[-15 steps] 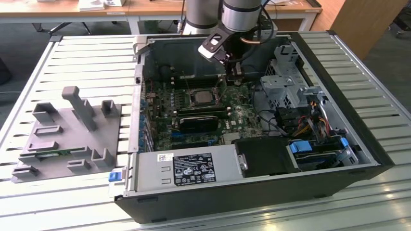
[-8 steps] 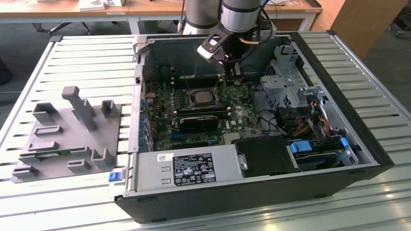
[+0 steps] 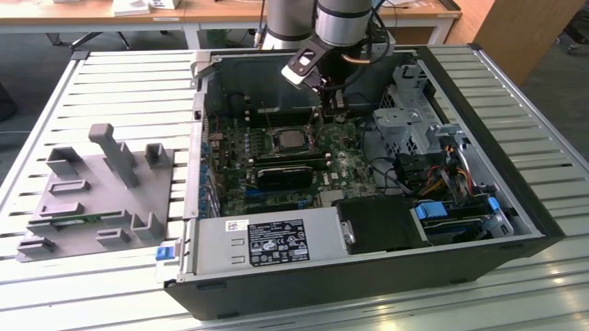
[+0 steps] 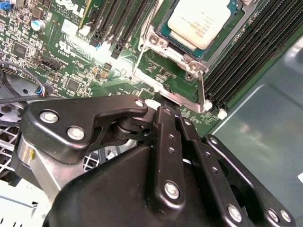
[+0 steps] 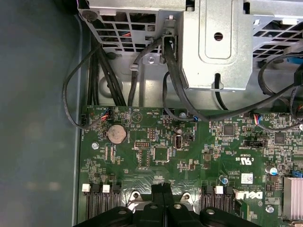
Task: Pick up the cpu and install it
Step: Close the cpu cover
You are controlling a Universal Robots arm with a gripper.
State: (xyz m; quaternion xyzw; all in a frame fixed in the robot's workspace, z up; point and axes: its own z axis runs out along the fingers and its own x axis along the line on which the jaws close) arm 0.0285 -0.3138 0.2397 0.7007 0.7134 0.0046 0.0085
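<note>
The cpu (image 3: 294, 140), a flat square chip with a silver-grey top, lies in its socket on the green motherboard (image 3: 345, 172) inside the open computer case (image 3: 368, 276). In the second wrist view the cpu (image 4: 203, 23) lies flat within the metal socket frame, with a thin metal lever (image 4: 201, 90) standing beside it. My gripper (image 3: 336, 105) hangs just above the board, beside the socket on the side nearer the drive cage. Its black fingers are shut together in both wrist views, with nothing seen between them, and the gripper (image 4: 163, 100) (image 5: 162, 187) tips sit close to the socket's edge.
A grey holder fixture (image 3: 101, 186) with a green memory stick (image 3: 87, 219) lies on the slatted table at the exterior view's left. Inside the case are a black block (image 3: 281, 176), the power supply (image 3: 267, 241), a metal drive cage (image 3: 405, 114) and loose cables (image 3: 432, 172).
</note>
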